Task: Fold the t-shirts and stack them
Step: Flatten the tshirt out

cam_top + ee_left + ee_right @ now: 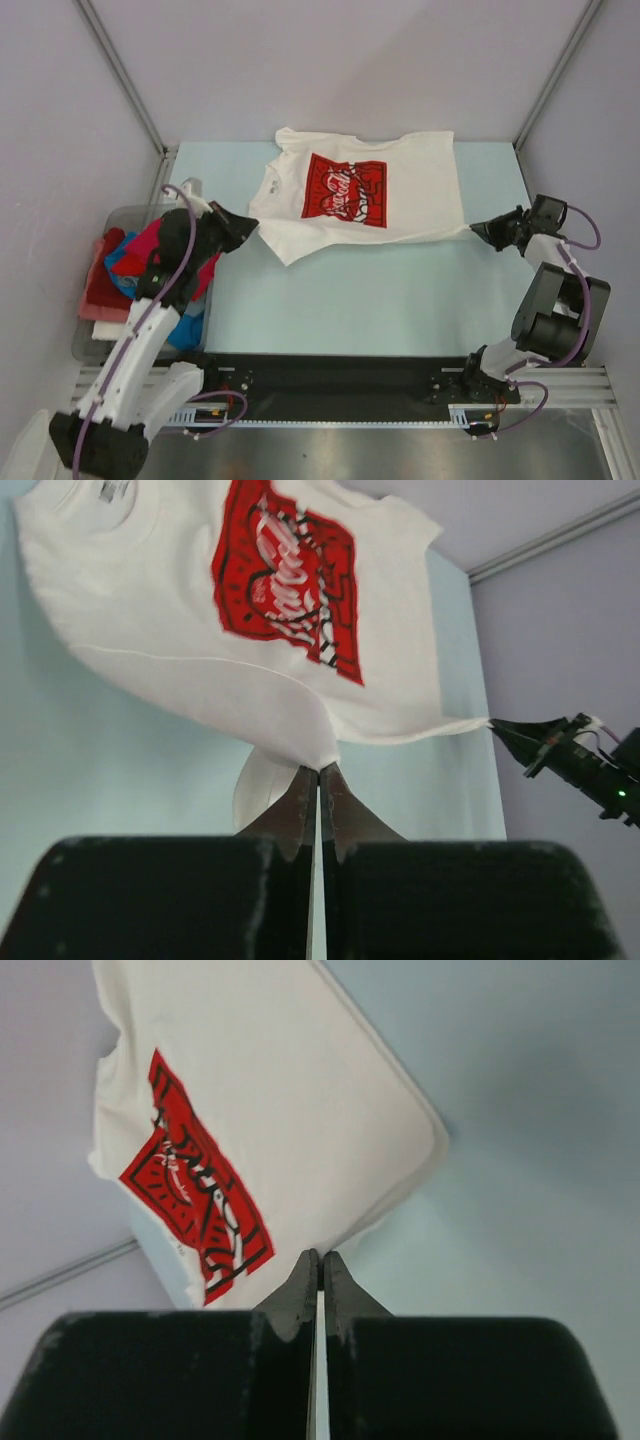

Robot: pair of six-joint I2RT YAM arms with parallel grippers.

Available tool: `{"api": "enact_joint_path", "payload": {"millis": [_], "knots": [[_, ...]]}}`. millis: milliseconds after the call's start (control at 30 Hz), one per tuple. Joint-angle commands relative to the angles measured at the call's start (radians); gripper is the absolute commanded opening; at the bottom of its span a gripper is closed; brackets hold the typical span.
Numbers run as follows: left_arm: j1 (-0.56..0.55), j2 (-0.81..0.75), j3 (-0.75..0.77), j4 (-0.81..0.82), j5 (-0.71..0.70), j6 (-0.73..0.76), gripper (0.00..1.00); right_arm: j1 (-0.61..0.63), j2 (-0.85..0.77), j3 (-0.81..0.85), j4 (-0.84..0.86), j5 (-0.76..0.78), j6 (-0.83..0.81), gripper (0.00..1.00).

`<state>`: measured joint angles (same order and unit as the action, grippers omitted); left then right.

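A white t-shirt [410, 190] with a red square chest print [345, 190] is stretched flat across the far half of the table, print up. My left gripper [252, 228] is shut on its near-left corner. The left wrist view shows the white cloth [200, 630] pinched at the fingertips of that gripper [319, 771]. My right gripper [474, 230] is shut on the near-right corner, and the shirt [300, 1110] runs away from its tips [321, 1256]. More t-shirts, red [150, 240], blue [128, 262] and pink [98, 300], lie bunched in a bin at the left.
The clear grey plastic bin [122, 213] stands at the table's left edge, beside my left arm. Pale blue tabletop [380, 300] lies between the shirt and the black base rail [340, 385]. Grey walls close in at the left, right and back.
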<state>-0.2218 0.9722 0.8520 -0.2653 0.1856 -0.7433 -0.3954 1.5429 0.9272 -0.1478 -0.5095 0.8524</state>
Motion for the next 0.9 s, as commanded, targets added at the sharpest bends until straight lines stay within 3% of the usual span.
{"api": "enact_joint_path", "payload": {"millis": [0, 267, 533, 733, 867], "knots": [[0.002, -0.199, -0.109, 0.008, -0.026, 0.025, 0.0, -0.003, -0.141, -0.031, -0.048, 0.109, -0.15, 0.0], [-0.014, -0.478, -0.252, -0.195, 0.037, -0.034, 0.0, -0.013, -0.46, -0.304, -0.189, 0.272, -0.182, 0.0], [-0.017, -0.662, -0.231, -0.412, 0.009, -0.039, 0.0, -0.016, -0.803, -0.403, -0.371, 0.396, -0.18, 0.0], [-0.019, -0.664, -0.329, -0.371, 0.077, -0.057, 0.0, -0.016, -0.892, -0.406, -0.449, 0.485, -0.168, 0.0], [-0.028, -0.623, -0.393, -0.293, 0.077, -0.059, 0.0, -0.014, -0.842, -0.419, -0.411, 0.456, -0.174, 0.0]]}}
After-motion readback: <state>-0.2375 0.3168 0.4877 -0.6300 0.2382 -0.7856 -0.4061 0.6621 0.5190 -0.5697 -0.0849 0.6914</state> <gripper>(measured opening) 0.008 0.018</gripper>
